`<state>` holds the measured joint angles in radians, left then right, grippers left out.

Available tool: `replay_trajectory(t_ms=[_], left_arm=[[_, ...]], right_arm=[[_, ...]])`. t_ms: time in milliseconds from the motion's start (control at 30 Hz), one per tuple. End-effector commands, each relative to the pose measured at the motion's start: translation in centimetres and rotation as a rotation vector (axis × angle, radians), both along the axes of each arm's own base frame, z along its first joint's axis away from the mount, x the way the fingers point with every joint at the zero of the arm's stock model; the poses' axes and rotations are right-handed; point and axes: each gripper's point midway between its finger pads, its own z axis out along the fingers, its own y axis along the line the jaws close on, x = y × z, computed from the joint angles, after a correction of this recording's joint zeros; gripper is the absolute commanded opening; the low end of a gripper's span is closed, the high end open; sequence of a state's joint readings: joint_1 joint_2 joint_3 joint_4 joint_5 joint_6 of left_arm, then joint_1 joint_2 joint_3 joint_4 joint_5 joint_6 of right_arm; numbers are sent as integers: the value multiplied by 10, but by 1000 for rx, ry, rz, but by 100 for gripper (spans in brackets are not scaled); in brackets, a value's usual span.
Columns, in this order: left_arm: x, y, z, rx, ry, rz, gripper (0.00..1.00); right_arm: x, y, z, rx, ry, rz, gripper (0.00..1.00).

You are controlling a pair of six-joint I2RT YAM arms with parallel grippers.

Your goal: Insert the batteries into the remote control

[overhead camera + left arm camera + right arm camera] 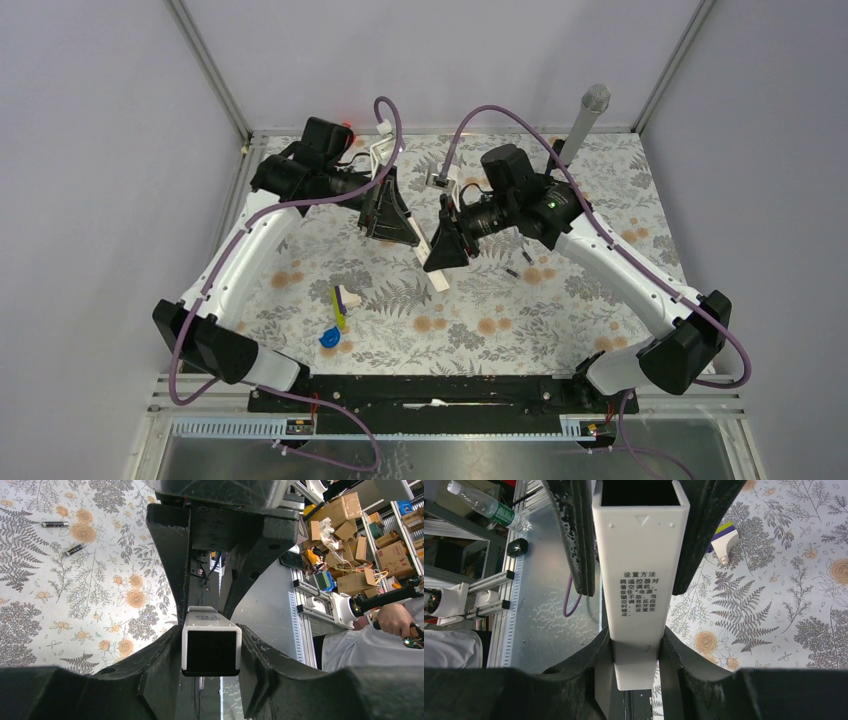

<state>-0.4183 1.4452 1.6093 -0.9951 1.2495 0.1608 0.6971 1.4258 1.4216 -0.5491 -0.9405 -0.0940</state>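
The remote control (pixel 437 277), a slim white bar, is held above the table between both grippers. My left gripper (pixel 392 225) is part open around one end. In the left wrist view that end (pixel 211 647) faces the camera as a dark square opening between my fingers (pixel 272 652). My right gripper (pixel 447 255) is shut on the other end. In the right wrist view the bar (pixel 639 580) runs away from the camera, printed text up, with the left gripper's fingers (pixel 574 535) around its near end. Two batteries (pixel 511 272) (pixel 526 257) lie loose on the cloth right of the grippers. They also show in the left wrist view (pixel 55 524) (pixel 75 549).
A yellow-white-blue toy cluster (pixel 338 312) lies near the front left and shows in the right wrist view (pixel 724 542). A grey cylinder (pixel 588 115) stands at the back right. White parts (pixel 378 150) are mounted on the grippers. The floral cloth (pixel 560 320) covers the table.
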Motion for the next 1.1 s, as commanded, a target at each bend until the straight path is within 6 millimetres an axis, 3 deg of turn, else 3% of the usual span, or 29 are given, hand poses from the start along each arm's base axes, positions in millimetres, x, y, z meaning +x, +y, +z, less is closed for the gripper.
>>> replay_trajectory(t_ms=[0, 200, 367, 500, 533, 600, 700, 767, 800, 933, 1067], left_arm=[[-10, 3, 12, -30, -65, -11, 45], [-12, 4, 8, -26, -61, -13, 39], [-13, 3, 10, -37, -63, -23, 23], [-13, 3, 12, -46, -85, -30, 0], [-13, 4, 11, -45, -96, -29, 0], [-11, 5, 12, -42, -137, -21, 0], [1, 8, 15, -34, -219, 23, 0], [13, 13, 21, -51, -268, 79, 0], [20, 15, 25, -62, -289, 111, 0], [43, 28, 50, -144, -412, 245, 0], [49, 42, 87, -275, -550, 339, 0]], right_arm=[[-1, 4, 13, 24, -54, 26, 0], [0, 3, 16, 23, -74, 16, 0], [-3, 4, 14, 23, -53, 33, 0], [1, 4, 12, 9, -50, 13, 0], [3, 4, 12, 4, -50, 2, 3], [4, 4, 13, -6, -34, -19, 26], [4, 4, 13, -14, -7, -41, 79], [6, 1, 14, -20, -9, -65, 95], [8, 0, 16, -15, -12, -79, 99], [24, -8, 39, 78, 19, -188, 100], [62, -29, 84, 278, 189, -419, 100]])
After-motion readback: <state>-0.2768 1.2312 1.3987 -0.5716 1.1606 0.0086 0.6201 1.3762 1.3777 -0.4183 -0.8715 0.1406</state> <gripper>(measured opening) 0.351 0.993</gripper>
